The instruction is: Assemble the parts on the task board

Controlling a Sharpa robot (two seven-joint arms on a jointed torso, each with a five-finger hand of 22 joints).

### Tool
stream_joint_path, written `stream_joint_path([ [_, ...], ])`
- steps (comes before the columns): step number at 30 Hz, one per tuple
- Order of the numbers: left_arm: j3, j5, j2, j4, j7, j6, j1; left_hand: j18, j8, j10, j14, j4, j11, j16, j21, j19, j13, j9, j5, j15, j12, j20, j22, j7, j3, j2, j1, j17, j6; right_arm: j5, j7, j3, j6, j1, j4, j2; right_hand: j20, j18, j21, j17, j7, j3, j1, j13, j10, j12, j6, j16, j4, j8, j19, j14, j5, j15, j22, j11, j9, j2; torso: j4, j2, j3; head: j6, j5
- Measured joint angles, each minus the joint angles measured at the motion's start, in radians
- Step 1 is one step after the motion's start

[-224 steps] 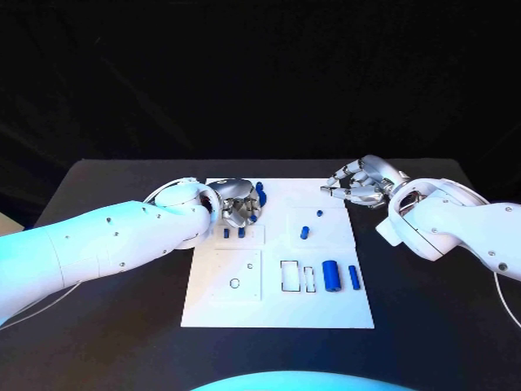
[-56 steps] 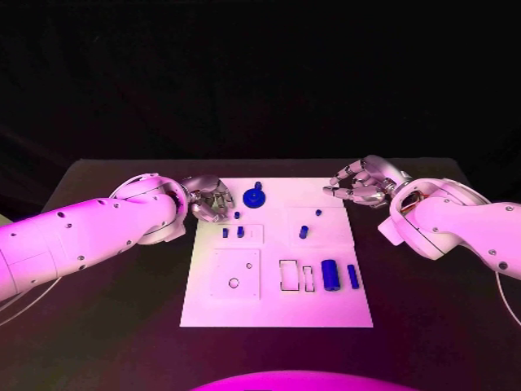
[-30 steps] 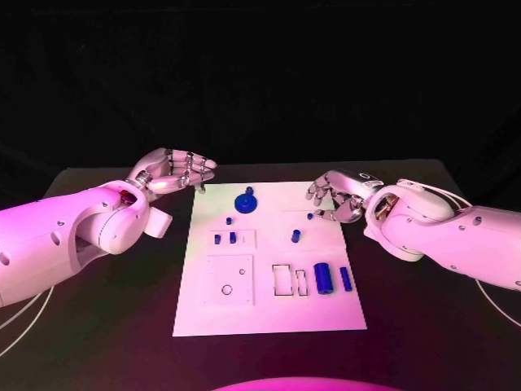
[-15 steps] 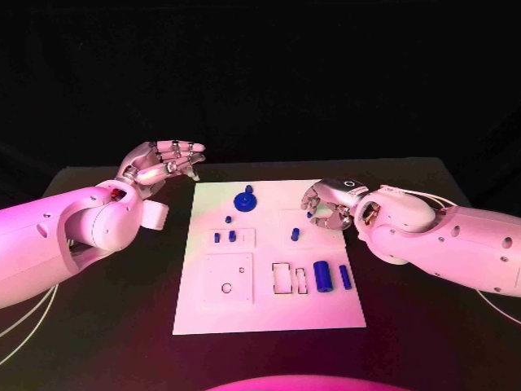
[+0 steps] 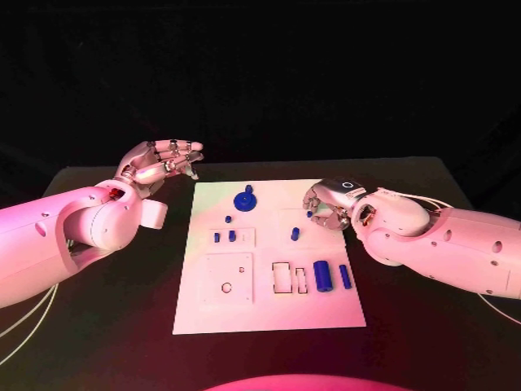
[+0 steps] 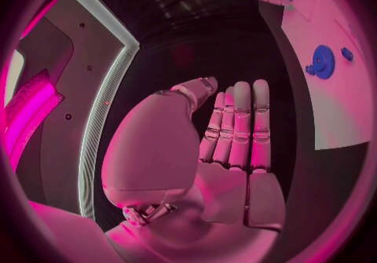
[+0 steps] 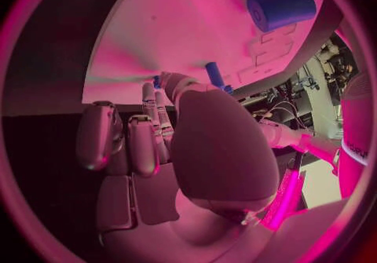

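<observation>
Left hand (image 5: pixel 161 163), fingers straight and together, empty, hovers off the task board (image 5: pixel 273 309) at 10 o'clock; right hand (image 5: pixel 331 208), fingers curled, grasp indiscernible, overhangs its 2 o'clock edge.

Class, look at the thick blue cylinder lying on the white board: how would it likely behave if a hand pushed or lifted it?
The thick blue cylinder lies on its round side, so a sideways push would probably roll it across the task board. It looks rigid and smooth, so fingers may slip.
</observation>
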Motion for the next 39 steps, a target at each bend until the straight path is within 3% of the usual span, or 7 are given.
stream_joint_path([
  [10,0.000,0.001,0.000,-0.003,-0.004,0.001,0.000,0.000,0.000,0.000,0.000,0.000,0.000,0.000,0.000,0.000,-0.001,0.000,0.000,0.000,0.000,0.000,0.000,0.000,0.000,0.000,0.000,0.000,0.000,-0.007,-0.009,0.000,-0.006,-0.006,-0.010,0.012,-0.004,0.000,0.003,0.000,-0.003,0.016,-0.008,-0.009,0.028,0.000,0.015,0.000,-0.011,0.007,0.004,0.000,-0.006,0.000,0.000,-0.003,0.005,0.000,0.0000,0.000,0.0000,-0.003,0.001],
  [17,0.000,0.000,0.001,-0.003,-0.008,0.003,0.000,0.000,0.000,0.000,0.000,-0.003,0.000,-0.004,0.000,0.000,-0.002,0.000,0.000,0.000,0.000,0.000,0.000,0.000,-0.003,0.000,0.000,-0.001,0.000,0.000,-0.011,0.003,-0.006,-0.012,-0.025,0.025,0.004,0.000,0.024,-0.003,0.003,0.044,-0.025,-0.017,0.063,0.000,0.042,0.000,-0.028,0.019,0.011,0.000,-0.025,0.000,0.000,0.000,0.012,0.017,0.0000,0.000,0.0000,-0.006,0.002],
  [23,0.000,-0.006,0.002,-0.003,-0.014,0.005,0.000,0.000,-0.004,-0.004,0.000,-0.003,0.004,-0.004,0.000,0.000,-0.005,-0.002,0.000,0.000,-0.008,0.000,0.000,0.011,-0.003,0.000,0.000,-0.001,-0.011,0.009,-0.016,0.006,-0.006,-0.014,-0.037,0.036,0.003,0.000,0.036,-0.004,-0.003,0.072,-0.039,-0.023,0.090,0.000,0.065,0.000,-0.047,0.031,0.018,0.000,-0.041,0.000,0.000,-0.004,0.020,0.032,0.0005,0.000,0.0000,-0.009,0.002],
  [32,0.000,-0.028,0.004,-0.001,-0.021,0.008,0.000,0.000,-0.008,-0.007,0.000,-0.005,0.007,-0.008,-0.003,0.000,-0.007,-0.004,0.000,0.000,-0.008,0.000,0.000,0.016,-0.005,0.000,0.000,-0.001,-0.016,0.012,-0.028,0.010,-0.005,-0.017,-0.051,0.051,0.000,0.000,0.041,-0.015,-0.007,0.083,-0.043,-0.024,0.101,0.000,0.075,0.000,-0.058,0.035,0.021,0.004,-0.041,-0.004,0.000,-0.011,0.025,0.036,-0.0016,0.000,-0.0007,-0.012,0.004],
  [35,0.000,-0.033,0.004,-0.001,-0.022,0.010,0.000,0.000,-0.008,-0.007,0.000,-0.005,0.007,-0.008,-0.003,0.000,-0.007,-0.004,0.000,0.000,-0.008,0.000,0.000,0.016,-0.006,0.000,0.000,-0.001,-0.016,0.012,-0.031,0.011,-0.005,-0.018,-0.051,0.053,0.000,0.000,0.041,-0.016,-0.011,0.097,-0.043,-0.026,0.109,-0.009,0.080,0.000,-0.072,0.039,0.021,0.000,-0.044,-0.007,0.001,-0.014,0.028,0.036,-0.0016,0.000,-0.0007,-0.013,0.002],
  [39,0.000,-0.038,0.005,-0.001,-0.024,0.011,0.000,0.000,-0.008,-0.007,0.000,-0.005,0.007,-0.008,-0.003,0.000,-0.007,-0.004,0.000,0.000,-0.008,0.000,0.000,0.016,-0.005,0.000,0.000,-0.001,-0.016,0.010,-0.036,0.011,-0.005,-0.019,-0.050,0.054,-0.004,0.000,0.046,-0.017,-0.006,0.130,-0.043,-0.029,0.119,-0.020,0.085,0.000,-0.107,0.042,0.025,0.000,-0.017,-0.007,0.000,-0.005,0.034,0.036,-0.0007,-0.001,-0.0006,-0.014,0.001],
])
